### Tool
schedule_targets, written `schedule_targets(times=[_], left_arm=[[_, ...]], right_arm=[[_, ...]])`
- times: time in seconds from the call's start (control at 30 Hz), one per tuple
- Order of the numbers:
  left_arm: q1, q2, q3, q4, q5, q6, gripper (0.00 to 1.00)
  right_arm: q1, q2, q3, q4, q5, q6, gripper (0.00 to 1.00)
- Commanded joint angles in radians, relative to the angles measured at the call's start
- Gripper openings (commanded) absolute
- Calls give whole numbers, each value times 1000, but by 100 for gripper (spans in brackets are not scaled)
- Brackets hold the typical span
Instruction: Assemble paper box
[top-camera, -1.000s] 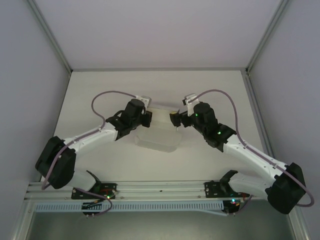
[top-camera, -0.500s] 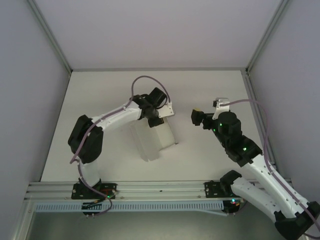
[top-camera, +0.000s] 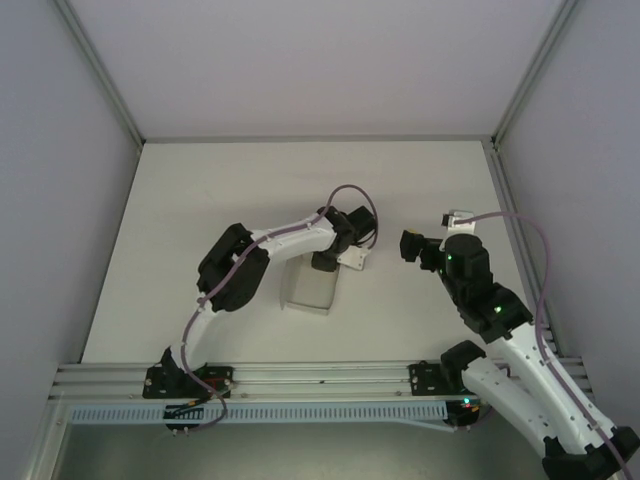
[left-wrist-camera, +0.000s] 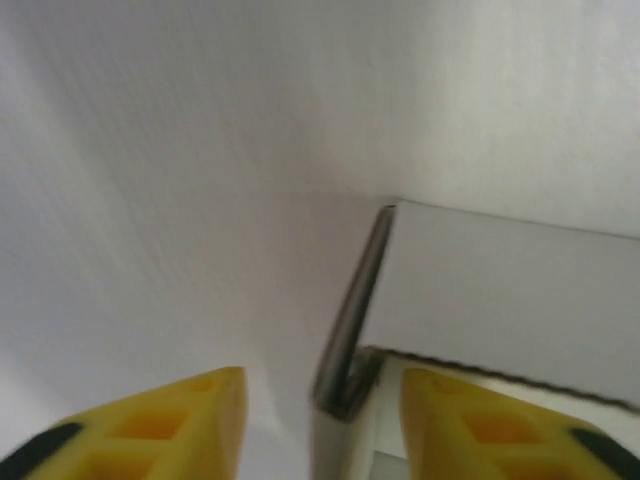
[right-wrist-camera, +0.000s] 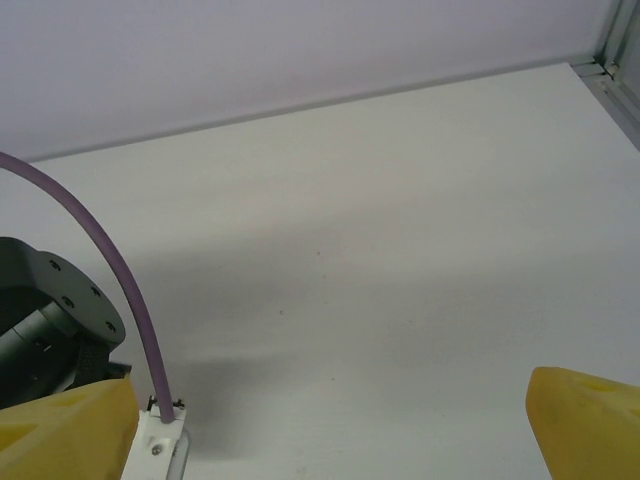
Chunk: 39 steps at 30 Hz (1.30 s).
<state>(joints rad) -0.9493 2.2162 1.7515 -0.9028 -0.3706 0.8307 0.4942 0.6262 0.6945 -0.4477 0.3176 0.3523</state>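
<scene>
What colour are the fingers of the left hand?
Yellow. The fingers show best in the left wrist view.

White-black arms (top-camera: 525, 385), purple cables (top-camera: 345, 187)

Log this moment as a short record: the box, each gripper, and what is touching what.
box: pale paper box on the table, at least one wall raised
left gripper: open, above the box, with a thin card wall between its fingers and a gap on each side
right gripper: open, nothing between its fingers, to the right of the box and apart from it
contact: neither gripper is clamped on the box
</scene>
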Motion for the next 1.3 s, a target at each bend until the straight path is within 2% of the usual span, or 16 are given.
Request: schedule_targets(times=[0.0, 0.1, 0.23, 0.27, 0.3, 0.37, 0.47, 0.53, 0.57, 0.67, 0.77, 0.83, 0.97, 1.1, 1.2, 1.27], left_arm=[[2, 5, 77, -27, -30, 5, 54], [-2, -38, 100, -53, 29, 3, 61], [0, -157, 65, 5, 122, -21, 71], [1, -196, 46, 28, 148, -29, 88], [2, -243, 17, 64, 176, -43, 100], [11, -327, -40, 148, 217, -83, 100], [40, -471, -141, 339, 219, -236, 100], [79, -568, -216, 487, 208, -426, 100], [97, -611, -239, 540, 182, -564, 100], [163, -718, -262, 511, 149, -911, 100], [252, -873, -431, 579, 129, -1118, 100], [337, -960, -550, 584, 133, -1237, 100], [441, -1065, -742, 557, 131, -1324, 100], [466, -1075, -824, 504, 133, -1333, 100], [471, -1068, -855, 499, 134, -1337, 100], [474, -1058, -856, 493, 135, -1336, 100]], right_arm=[[-15, 15, -1, -7, -33, 13, 100], [-21, 27, 1, 0, -70, -2, 100], [-24, 34, 0, 21, -108, -28, 100], [-25, 34, 2, 26, -119, -34, 100], [-25, 35, 4, 30, -139, -42, 100], [-25, 40, 2, 46, -187, -61, 100], [-25, 70, 0, 76, -264, -84, 100], [-26, 123, 0, 102, -339, -111, 100], [-25, 166, -4, 127, -398, -126, 100], [-19, 329, -8, 228, -525, -159, 100], [14, 518, 39, 300, -595, -211, 99], [58, 638, 95, 302, -577, -259, 98], [129, 881, 218, 290, -560, -360, 98], [161, 1083, 344, 273, -588, -384, 92], [180, 1190, 415, 263, -587, -411, 84], [185, 1238, 457, 230, -578, -408, 70]])
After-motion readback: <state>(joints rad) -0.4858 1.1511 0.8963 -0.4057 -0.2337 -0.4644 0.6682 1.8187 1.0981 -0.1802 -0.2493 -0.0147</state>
